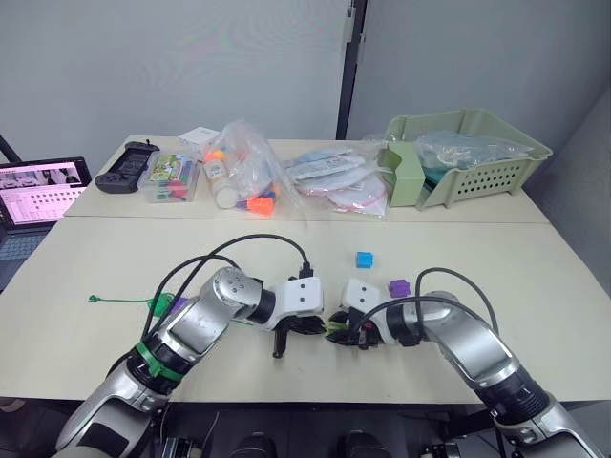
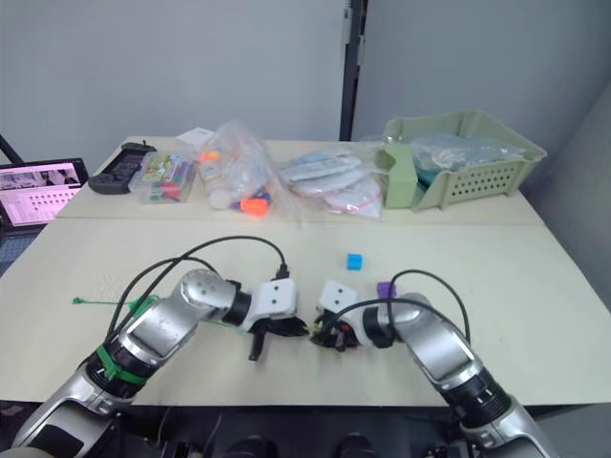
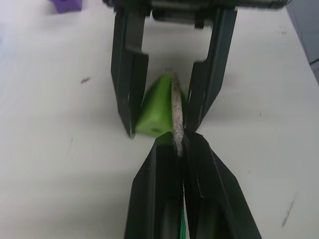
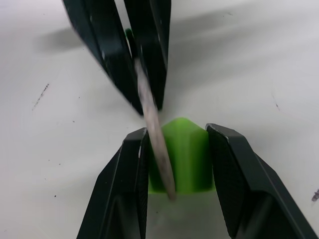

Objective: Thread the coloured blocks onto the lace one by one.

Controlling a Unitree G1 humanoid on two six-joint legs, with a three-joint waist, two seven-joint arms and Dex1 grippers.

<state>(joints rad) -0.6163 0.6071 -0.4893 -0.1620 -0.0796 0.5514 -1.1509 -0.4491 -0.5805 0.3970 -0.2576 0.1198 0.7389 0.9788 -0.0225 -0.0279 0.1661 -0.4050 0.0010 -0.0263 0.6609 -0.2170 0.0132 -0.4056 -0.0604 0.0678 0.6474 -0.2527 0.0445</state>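
Gripping one light green block (image 4: 183,154), right gripper (image 4: 180,144) meets left gripper (image 3: 180,144) pinching lace tip (image 3: 176,112).

A light green block (image 4: 185,154) sits clamped beside the lace's pale tip (image 4: 155,130); blue (image 1: 364,259) and purple (image 1: 399,287) blocks lie apart.

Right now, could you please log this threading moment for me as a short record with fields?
left gripper: shut on the lace's pale tip
right gripper: shut on a light green block
tip versus block: tip lies along the block's side, not seen through a hole
lace: trails left across the table
loose blocks: blue block, purple block
far side: green basket, bagged items
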